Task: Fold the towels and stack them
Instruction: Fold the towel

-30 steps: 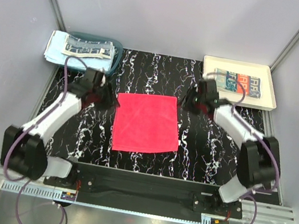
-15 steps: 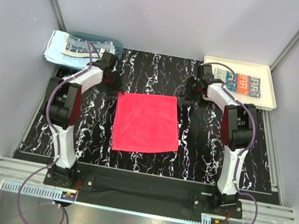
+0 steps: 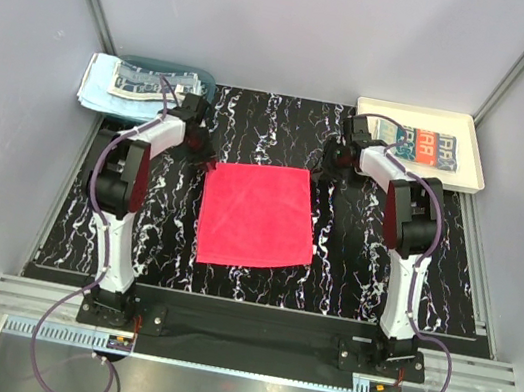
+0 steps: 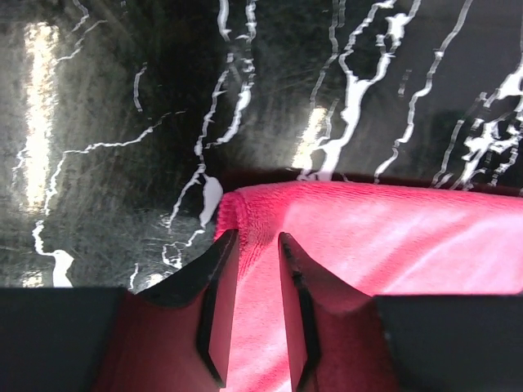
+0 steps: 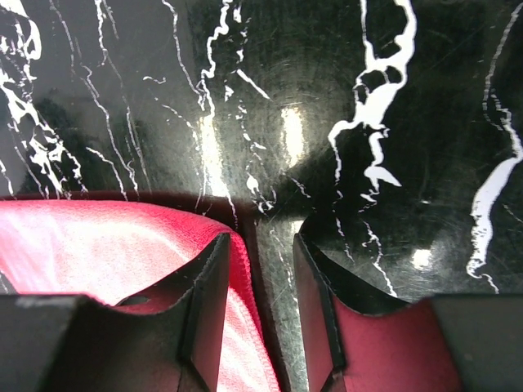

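Early days: the red towel (image 3: 258,218) is lying flat under me, my left tool (image 4: 255,238) nearly pinching one corner (can't tell if gripped), my right tool (image 5: 261,241) gaping astride another, nothing folding yet.

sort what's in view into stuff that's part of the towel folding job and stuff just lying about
Part of the job:
- red towel, spread flat mid-table
- light blue towel, far left
- patterned towel in the basket
- folded patterned towels in the tray

Just lying about:
- teal basket
- cream tray
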Action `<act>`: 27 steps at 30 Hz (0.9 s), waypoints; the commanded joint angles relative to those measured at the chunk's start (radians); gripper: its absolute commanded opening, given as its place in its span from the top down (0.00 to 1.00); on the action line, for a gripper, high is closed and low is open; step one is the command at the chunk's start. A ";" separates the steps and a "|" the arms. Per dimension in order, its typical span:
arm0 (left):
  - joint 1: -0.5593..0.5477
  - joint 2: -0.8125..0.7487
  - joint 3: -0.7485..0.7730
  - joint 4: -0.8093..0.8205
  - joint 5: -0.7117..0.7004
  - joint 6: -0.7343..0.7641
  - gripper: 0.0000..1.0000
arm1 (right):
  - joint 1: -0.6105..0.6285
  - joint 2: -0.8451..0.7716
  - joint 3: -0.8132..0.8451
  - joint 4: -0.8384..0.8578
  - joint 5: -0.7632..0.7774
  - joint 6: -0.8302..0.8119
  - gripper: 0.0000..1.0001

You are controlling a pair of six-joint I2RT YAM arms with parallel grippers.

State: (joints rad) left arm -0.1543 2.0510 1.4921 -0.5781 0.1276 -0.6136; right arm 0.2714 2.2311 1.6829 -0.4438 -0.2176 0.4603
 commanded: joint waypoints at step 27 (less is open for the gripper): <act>0.027 -0.017 0.045 -0.002 -0.043 0.017 0.64 | -0.014 -0.120 -0.064 0.111 0.058 0.093 0.57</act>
State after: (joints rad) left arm -0.1326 2.0815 1.5608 -0.6071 0.0830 -0.5873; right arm 0.2607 2.1933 1.6314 -0.3790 -0.1905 0.5297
